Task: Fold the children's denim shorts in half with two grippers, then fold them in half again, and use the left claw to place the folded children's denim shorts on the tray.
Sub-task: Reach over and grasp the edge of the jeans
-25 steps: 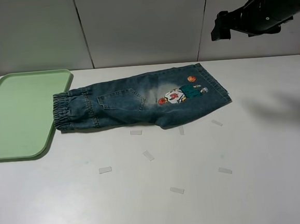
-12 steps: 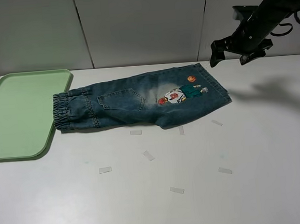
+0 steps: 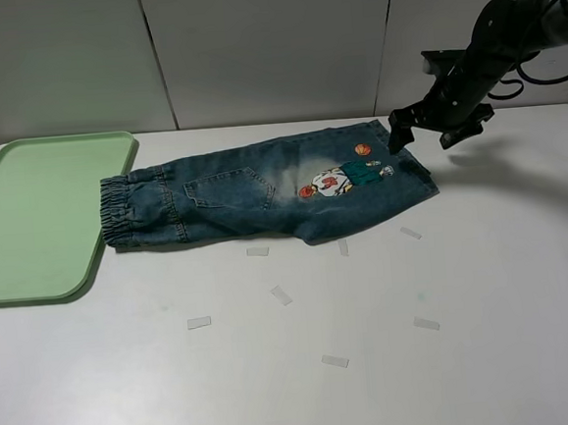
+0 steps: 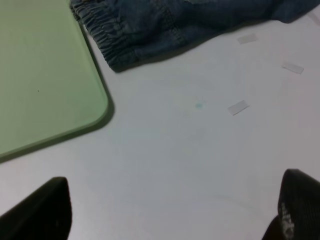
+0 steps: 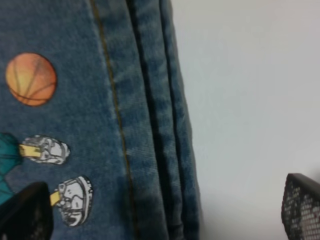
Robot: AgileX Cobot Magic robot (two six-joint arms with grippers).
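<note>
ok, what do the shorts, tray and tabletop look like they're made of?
Shorts: washed blue denim, matte, with faded patches, stitched seams and a gathered waistband. Tray: probably moulded plastic, pale green, smooth with rounded corners and a low rim. Tabletop: smooth white matte surface, maybe laminate or painted board; can't tell which.

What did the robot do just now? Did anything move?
The right arm swooped down and to the left, so its open jaws now hang by the hem end of the shorts. It grabbed nothing and let go of nothing. The shorts, the green tray and the little white strips stayed put.
</note>
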